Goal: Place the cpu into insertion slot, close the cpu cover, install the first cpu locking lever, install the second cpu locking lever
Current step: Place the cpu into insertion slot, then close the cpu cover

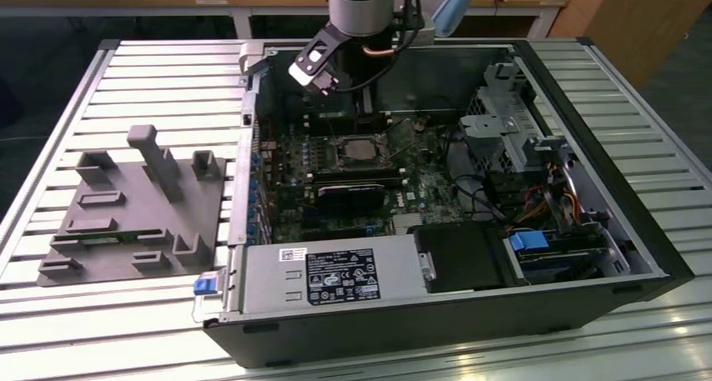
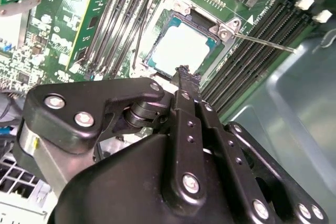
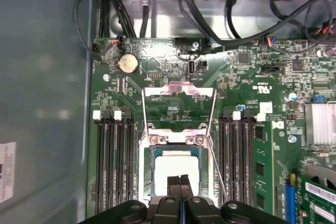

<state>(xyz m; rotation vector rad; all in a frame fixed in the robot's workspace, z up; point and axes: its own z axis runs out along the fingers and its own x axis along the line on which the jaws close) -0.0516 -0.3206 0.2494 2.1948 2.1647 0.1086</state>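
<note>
- Black tool (image 3: 180,179) fingers are pressed together with nothing between them. Their tips hang over the cpu near its edge; whether they touch its metal top I cannot tell. Closed like this, they look better suited to nudging or pressing than to gripping.
- Silver-topped and flat, the cpu sits square inside the insertion slot (image 3: 150,171), so the first step looks done. In the second wrist view the tool (image 2: 184,72) stands just over the chip's edge.
- Beyond the chip, the cpu cover (image 3: 178,91) is swung up off the socket on its hinge. Green board shows through its cut-out centre, and the chip is left bare, so the cover is not yet closed.
- One thin wire locking lever (image 2: 262,40) sticks out sideways from the socket corner, free and not hooked down.
- Long dark memory slots (image 3: 113,156) flank the socket on both sides and are empty but for one green module.
- In the exterior view, the computer case (image 1: 445,323) lies open on its side so the arm can reach straight down. It holds the motherboard (image 1: 333,189), a silvery power supply (image 1: 323,277) and a drive cage (image 1: 523,135) with cables.
- On the slatted counter (image 1: 167,72), at the exterior view's left of the case, rests a grey fixture block (image 1: 133,206) with upright posts and recesses.
</note>
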